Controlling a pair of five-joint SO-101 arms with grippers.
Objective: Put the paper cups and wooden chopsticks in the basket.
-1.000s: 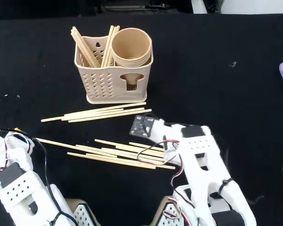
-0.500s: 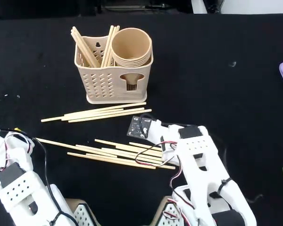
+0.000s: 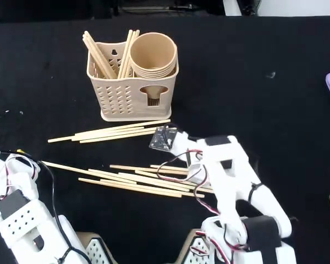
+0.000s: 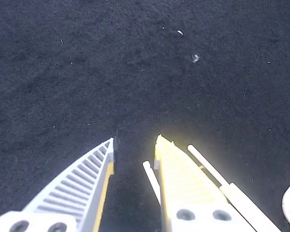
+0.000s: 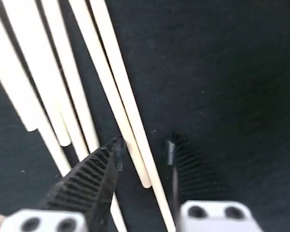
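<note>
Loose thin wooden chopsticks (image 3: 137, 179) on a black cloth (image 3: 264, 110); basket partly filled.
At the near left, the left gripper (image 4: 134, 141) hangs over bare cloth, fingers slightly parted and holding nothing. The beige slotted plastic basket (image 3: 121, 99) stands far centre, with more chopsticks in its left compartment and stacked tan paper cups (image 3: 153, 55) in its right. The right gripper (image 5: 144, 144), fingers apart, straddles two loose sticks.

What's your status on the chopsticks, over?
Right hand open, astride two pale wooden chopsticks. Left hand open over black cloth. Stacked tan paper cups already in beige slotted basket. Nothing seen in the way.
</note>
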